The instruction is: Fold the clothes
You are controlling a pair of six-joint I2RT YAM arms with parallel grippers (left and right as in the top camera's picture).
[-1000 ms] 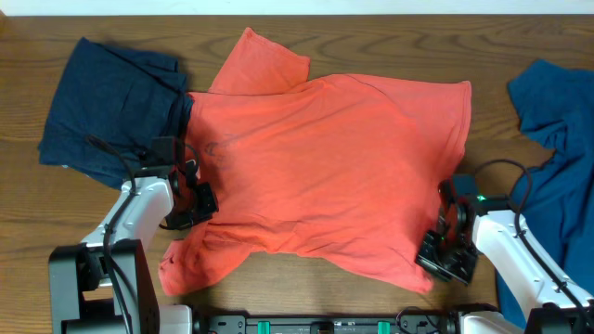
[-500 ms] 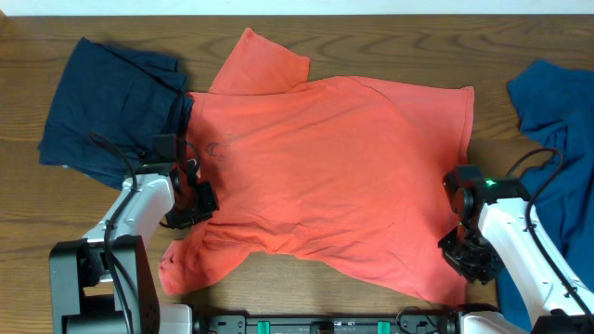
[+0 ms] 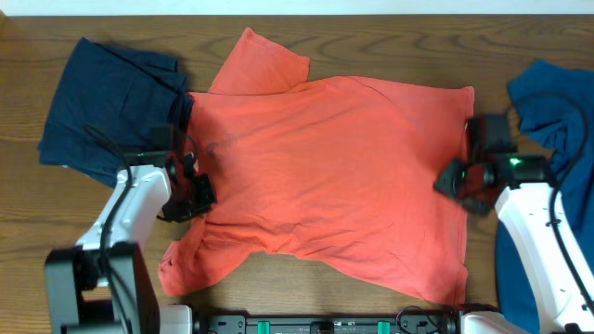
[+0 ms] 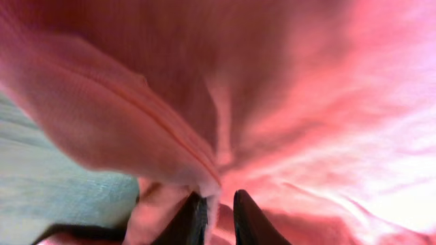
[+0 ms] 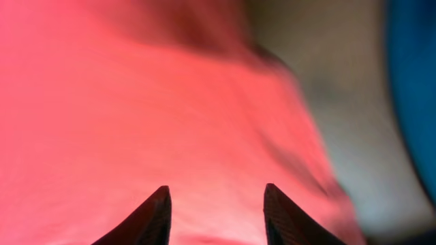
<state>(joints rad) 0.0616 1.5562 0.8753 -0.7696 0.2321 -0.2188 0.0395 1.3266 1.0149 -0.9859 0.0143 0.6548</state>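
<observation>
from the overhead view i see the coral-red t-shirt (image 3: pixel 334 176) spread flat across the middle of the wooden surface (image 3: pixel 371 42). one sleeve points toward the far edge and the other lies crumpled at the near-left corner. the dark navy garment (image 3: pixel 107 107) lies bunched at the far left, its right edge meeting the shirt. the blue garment (image 3: pixel 557 102) is heaped at the right side of the surface, just beside the shirt's right edge but not on it.

my left end effector (image 3: pixel 190 190) sits at the shirt's left edge, between the two sleeves. through the left wrist camera the left end effector (image 4: pixel 219 211) has its dark fingertips (image 4: pixel 194 218) drawn nearly together, with a ridge of coral cloth (image 4: pixel 306 102) pinched in the narrow slot between them. so i read it as clamped on the shirt. a pale greenish blur fills the lower left of that view; i cannot tell what it is.

my right end effector (image 3: pixel 455 178) hangs over the shirt's right edge, roughly halfway along it, pointing in toward the shirt. in the right wrist view the right end effector (image 5: pixel 216 211) has its two fingertips (image 5: pixel 153 218) standing well apart with nothing between them. below them is only the coral fabric (image 5: pixel 136 102), with a strip of bare surface (image 5: pixel 327 82) and a band of the blue garment (image 5: pixel 412 82) off to the right. that view is blurred, so i cannot tell whether the tips touch the cloth.
</observation>
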